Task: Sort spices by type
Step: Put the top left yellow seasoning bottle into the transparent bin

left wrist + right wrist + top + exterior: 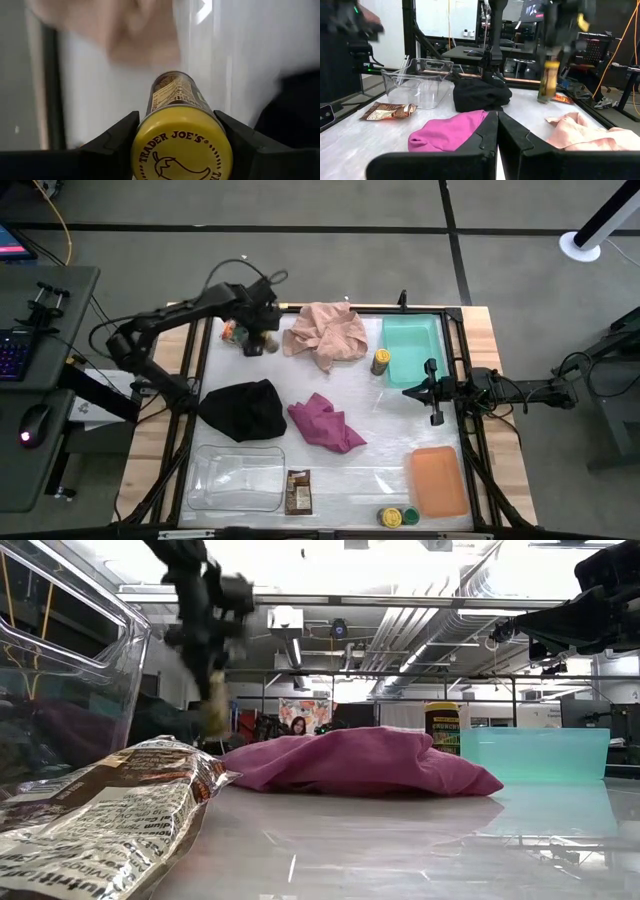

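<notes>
White tabletop, cloths and trays scattered. I've got my left gripper [182, 145] clenched on a yellow-lidded jar [181, 142] just beside the pink cloth [325, 332]; right gripper [497, 145] clenched, idle. Next: carry it to the empty clear tray.

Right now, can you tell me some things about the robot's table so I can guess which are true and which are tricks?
1. The left gripper has its fingers around a yellow-lidded jar. True.
2. The right gripper is wide open. False: its fingers are shut together, holding nothing.
3. A yellow-lidded jar stands beside the teal tray. True.
4. The dark brown packet lies inside the orange tray. False: it lies on the table beside the clear tray.
5. The magenta cloth lies near the middle of the table. True.
</notes>
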